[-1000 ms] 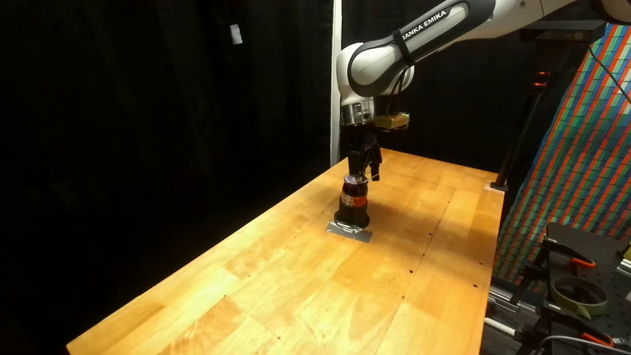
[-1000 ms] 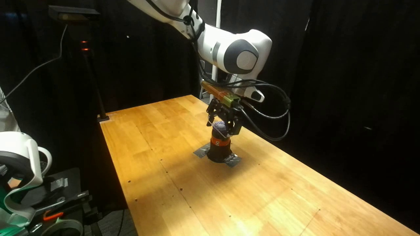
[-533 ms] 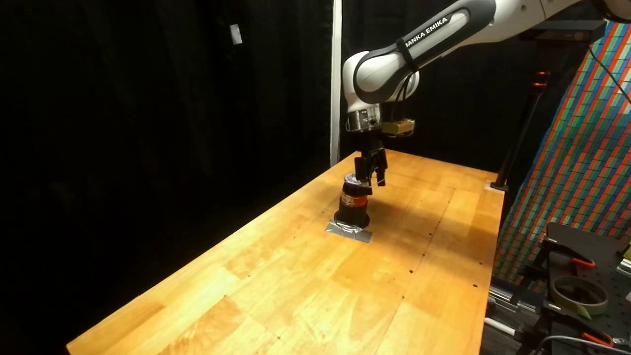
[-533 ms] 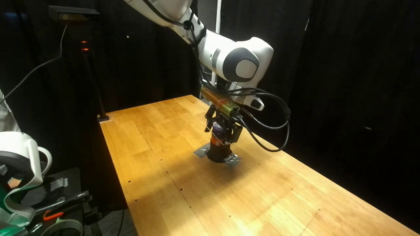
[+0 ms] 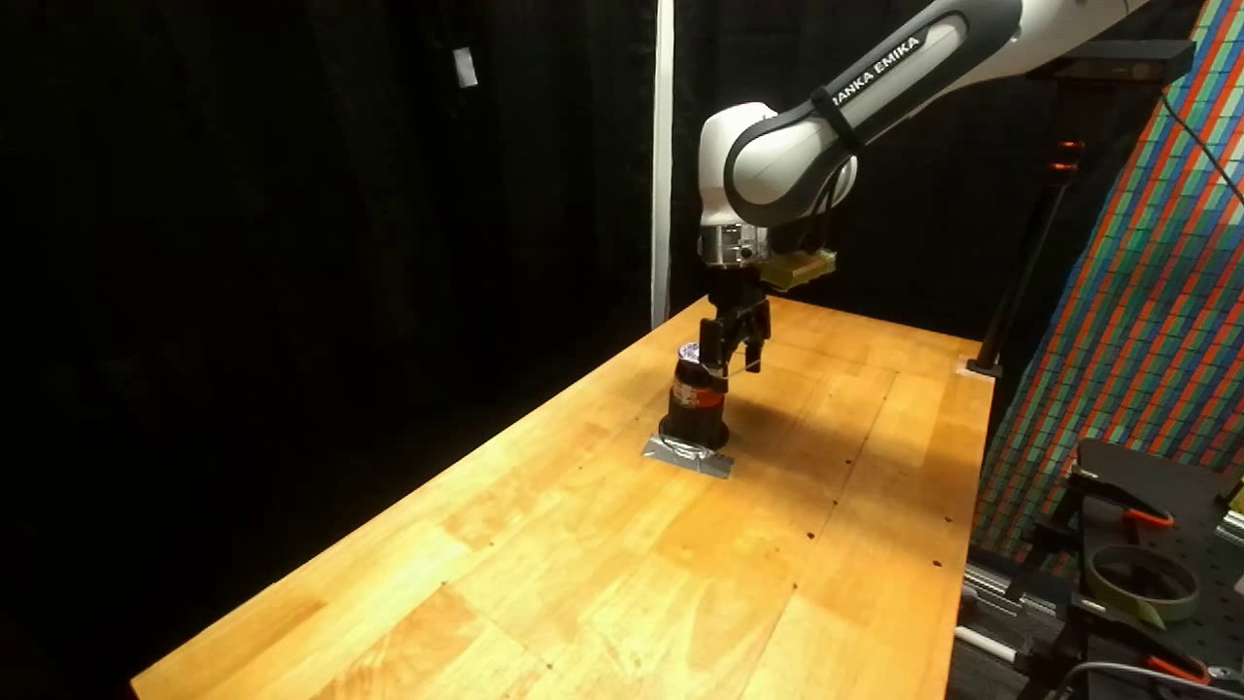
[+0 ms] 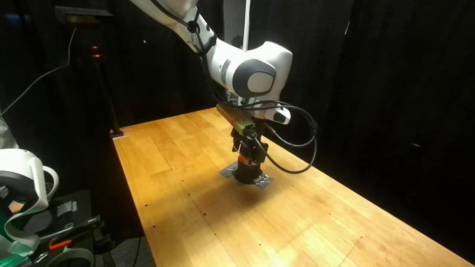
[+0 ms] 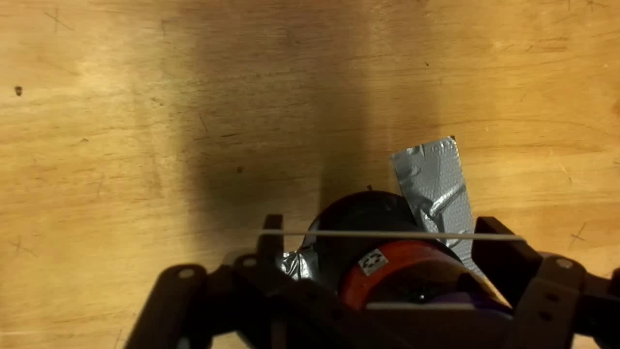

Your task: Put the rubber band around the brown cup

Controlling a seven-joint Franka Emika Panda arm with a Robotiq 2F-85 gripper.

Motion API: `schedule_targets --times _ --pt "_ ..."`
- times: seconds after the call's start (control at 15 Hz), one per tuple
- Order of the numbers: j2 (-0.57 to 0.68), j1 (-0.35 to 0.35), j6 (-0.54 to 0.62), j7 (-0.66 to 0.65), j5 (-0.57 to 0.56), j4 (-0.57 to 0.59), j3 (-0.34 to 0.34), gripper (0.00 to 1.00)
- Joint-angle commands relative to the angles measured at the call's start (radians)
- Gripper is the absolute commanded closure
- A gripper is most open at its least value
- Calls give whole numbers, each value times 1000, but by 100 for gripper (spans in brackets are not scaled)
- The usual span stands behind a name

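Observation:
The brown cup (image 5: 695, 423) stands upright on the table, dark with an orange stripe. It also shows in an exterior view (image 6: 248, 175) and in the wrist view (image 7: 404, 254). My gripper (image 7: 386, 231) is open, its fingers spread wide at the cup's upper part, one to each side in the wrist view. A pale rubber band (image 7: 368, 234) is stretched across both fingers. One strand crosses in front of the cup; another strand shows lower in the wrist view, near the cup's purple top. I cannot tell whether the band encircles the cup. The gripper body hides part of the cup's top.
Silver tape (image 7: 433, 179) holds the cup's base to the wooden table (image 5: 583, 583). A thin black post (image 5: 1016, 262) stands at a table corner. Cables (image 6: 293, 105) loop off the wrist. A black side cart (image 5: 1157, 486) with a tape roll stands beside the table.
The gripper has come down along the cup with the stretched band, and has shifted right in one exterior view and left in the other. The cup has not moved.

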State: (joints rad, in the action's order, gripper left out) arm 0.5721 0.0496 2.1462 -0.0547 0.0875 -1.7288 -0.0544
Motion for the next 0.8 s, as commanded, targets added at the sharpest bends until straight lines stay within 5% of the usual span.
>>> schedule_targets --times 0.0,0.73 --pt "-80 36 94 -87 -39 -132 35 0" --pt "-134 93 343 -202 -86 -280 42 0"
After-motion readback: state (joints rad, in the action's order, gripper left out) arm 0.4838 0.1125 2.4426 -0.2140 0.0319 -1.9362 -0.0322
